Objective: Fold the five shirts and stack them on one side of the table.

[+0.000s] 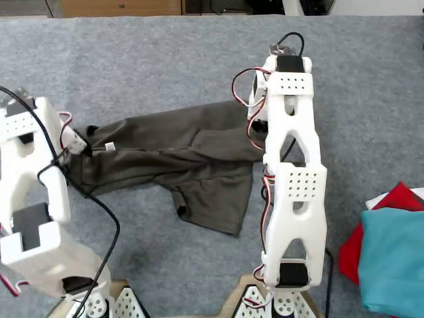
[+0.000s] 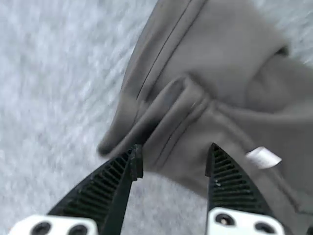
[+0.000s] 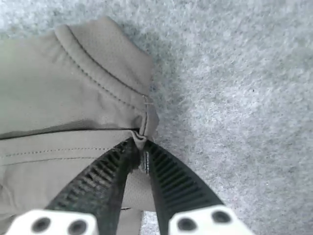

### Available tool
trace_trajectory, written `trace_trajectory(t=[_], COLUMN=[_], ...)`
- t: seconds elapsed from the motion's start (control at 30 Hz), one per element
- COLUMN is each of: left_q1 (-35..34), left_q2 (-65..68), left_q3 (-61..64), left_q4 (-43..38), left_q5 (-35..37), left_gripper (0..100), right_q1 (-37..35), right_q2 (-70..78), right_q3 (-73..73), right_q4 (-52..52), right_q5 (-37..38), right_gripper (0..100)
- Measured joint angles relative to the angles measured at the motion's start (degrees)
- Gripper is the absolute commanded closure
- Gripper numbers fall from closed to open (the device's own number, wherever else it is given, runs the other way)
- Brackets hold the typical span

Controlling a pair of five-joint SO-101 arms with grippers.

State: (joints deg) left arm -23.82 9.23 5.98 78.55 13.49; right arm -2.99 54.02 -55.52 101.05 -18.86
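Observation:
An olive-brown shirt [image 1: 179, 159] lies crumpled across the middle of the grey table. My left gripper [image 2: 173, 161] is open just above the shirt's [image 2: 220, 73] left end, its black fingers [image 2: 120, 178] straddling a folded edge near a white label [image 2: 263, 157]. In the high view that gripper [image 1: 78, 142] sits at the shirt's left tip. My right gripper [image 3: 141, 149] is shut on a stitched hem of the shirt [image 3: 58, 98] at its right edge, under the right arm [image 1: 291, 146] in the high view.
A stack of folded shirts, teal [image 1: 394, 255] on red [image 1: 351, 255] with white beneath, sits at the table's right edge. Bare grey carpet [image 1: 132, 59] stretches behind the shirt. Cables [image 1: 99, 212] trail from the left arm over the table.

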Motion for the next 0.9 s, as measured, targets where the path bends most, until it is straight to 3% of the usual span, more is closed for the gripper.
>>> trace_trajectory(t=[0.27,0.9], left_q1=[-0.09,-0.09], left_q2=[5.10,8.88], left_q3=[-8.00,-8.09], left_q4=[-0.18,-0.18], left_q5=[-7.38,-8.44], left_gripper=[78,85], right_q1=[0.00,0.00], right_q2=[0.00,0.00], right_q3=[0.00,0.00], right_q4=[0.00,0.00], right_q5=[0.00,0.00], right_gripper=[99.3,99.3])
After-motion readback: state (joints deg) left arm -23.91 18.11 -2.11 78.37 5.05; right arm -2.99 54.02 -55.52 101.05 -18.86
